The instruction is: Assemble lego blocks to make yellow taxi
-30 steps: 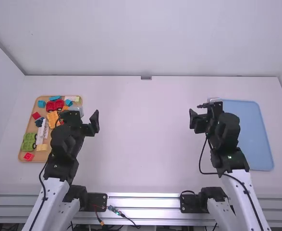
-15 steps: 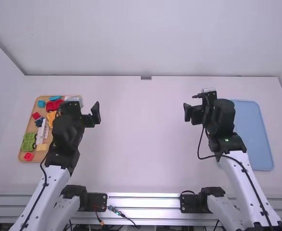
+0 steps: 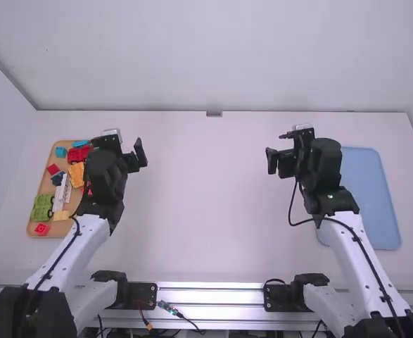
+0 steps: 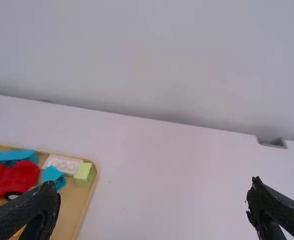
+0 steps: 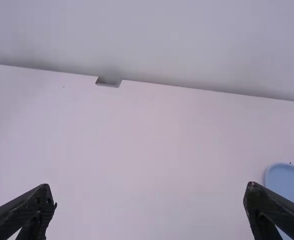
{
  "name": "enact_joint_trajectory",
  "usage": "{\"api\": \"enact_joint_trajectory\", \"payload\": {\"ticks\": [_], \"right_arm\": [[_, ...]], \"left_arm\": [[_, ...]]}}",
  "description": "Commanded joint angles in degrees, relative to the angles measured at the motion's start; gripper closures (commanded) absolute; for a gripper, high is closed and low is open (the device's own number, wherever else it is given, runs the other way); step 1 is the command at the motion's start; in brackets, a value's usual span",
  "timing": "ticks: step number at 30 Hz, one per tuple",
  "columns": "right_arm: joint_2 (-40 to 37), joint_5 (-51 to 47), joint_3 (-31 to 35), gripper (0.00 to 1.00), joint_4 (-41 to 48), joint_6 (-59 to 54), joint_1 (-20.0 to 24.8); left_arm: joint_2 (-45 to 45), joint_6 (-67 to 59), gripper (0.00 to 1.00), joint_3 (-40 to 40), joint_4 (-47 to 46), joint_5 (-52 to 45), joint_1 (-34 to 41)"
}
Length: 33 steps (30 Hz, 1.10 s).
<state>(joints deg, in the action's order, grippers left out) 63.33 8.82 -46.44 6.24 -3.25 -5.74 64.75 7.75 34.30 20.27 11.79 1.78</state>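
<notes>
Evidently the job is at its outset, with no taxi parts joined on the white tabletop (image 3: pixel 206 211) and the plastic building blocks lying in the tan, round-cornered tray (image 4: pixel 81 199) beyond the left arm's base. Both the left black two-finger gripper (image 4: pixel 154 191) and the right black two-finger gripper (image 5: pixel 149 193) have their jaws spread wide, with nothing between them. The likely step in hand is fetching a first piece, and the left arm is the one placed for it. The yellow block (image 3: pixel 77 173) lies crowded by its neighbours, near the red wheeled block (image 4: pixel 11 179), so the left gripper would do well to line up squarely above it and come down straight, not sweep in sideways. Its fingers should straddle two flat, opposite sides, low enough to hold firmly but leaving the studs free for joining. Closing gently matters, since a corner grip could twist the block or nudge others. A straight lift past the tray's rim should follow, then a level set-down mid-table, where the right gripper could steady it. The pale blue tray (image 3: pixel 364 204) can wait.
</notes>
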Motion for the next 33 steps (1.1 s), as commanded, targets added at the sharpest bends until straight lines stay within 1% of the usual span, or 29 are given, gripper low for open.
{"api": "enact_joint_trajectory", "payload": {"ticks": [1, 3, 5, 8, 9, 12, 13, 15, 17, 19, 23, 26, 28, 30, 33], "right_arm": [[0.33, 0.15, -2.36, 0.0, 0.07, 0.02, -0.33], [0.33, 0.15, -2.36, 0.0, 0.09, 0.04, -0.31], [0.33, 0.15, -2.36, 0.0, 0.11, 0.04, -0.31], [0.33, 0.15, -2.36, 0.0, 0.22, 0.02, -0.31], [0.33, 0.15, -2.36, 0.0, 0.22, 0.02, -0.31], [0.33, 0.15, -2.36, 0.0, 0.2, 0.02, -0.31], [0.33, 0.15, -2.36, 0.0, 0.22, 0.04, -0.33], [0.33, 0.15, -2.36, 0.0, 0.24, 0.02, -0.33], [0.33, 0.15, -2.36, 0.01, 0.22, 0.02, -0.31], [0.33, 0.17, -2.36, 0.0, 0.2, 0.04, -0.31], [0.33, 0.22, -2.36, 0.0, 0.22, 0.04, -0.33], [0.33, 0.35, -2.36, 0.0, 0.24, 0.04, -0.33], [0.33, 0.33, -2.36, 0.0, 0.22, 0.5, -0.33], [0.33, 0.33, -2.36, 0.0, 0.22, 0.42, -0.33], [0.33, 0.31, -2.36, 0.01, 0.26, 0.44, -0.33]], "left_arm": [[1.95, -0.31, 0.01, 4.66, -1.81, 5.01, 0.44], [4.17, -0.28, 0.01, 9.79, -8.61, 5.66, -0.26], [5.01, -0.24, 0.01, 11.76, -11.23, 5.29, -0.85], [9.05, -0.04, 0.01, 19.37, -20.48, 3.43, -3.85], [9.38, 0.2, 0.01, 19.93, -21.38, 3.21, -4.17], [12.63, 1.88, 0.01, 25.42, -28.28, 0.0, -8.02], [14.38, 1.88, 0.01, 27.8, -30.97, -2.36, -10.25], [16.55, 1.86, 0.01, 30.25, -33.31, -5.14, -12.7], [20.39, 1.9, 0.01, 34.47, -37.51, -8.22, -16.35], [22.86, 1.9, 0.01, 37.16, -40.39, -8.31, -18.29], [31.67, 1.4, 0.01, 45.99, -48.04, -8.44, -23.12], [37.24, 0.72, 0.01, 51.47, -53.16, -8.61, -25.18], [41.29, -2.05, 0.01, 55.19, -57.09, -11.34, -26.4], [44.11, -1.29, 0.01, 57.02, -58.69, -11.1, -27.43], [46.14, -0.7, 0.01, 57.57, -58.6, -10.95, -28.81]]}}
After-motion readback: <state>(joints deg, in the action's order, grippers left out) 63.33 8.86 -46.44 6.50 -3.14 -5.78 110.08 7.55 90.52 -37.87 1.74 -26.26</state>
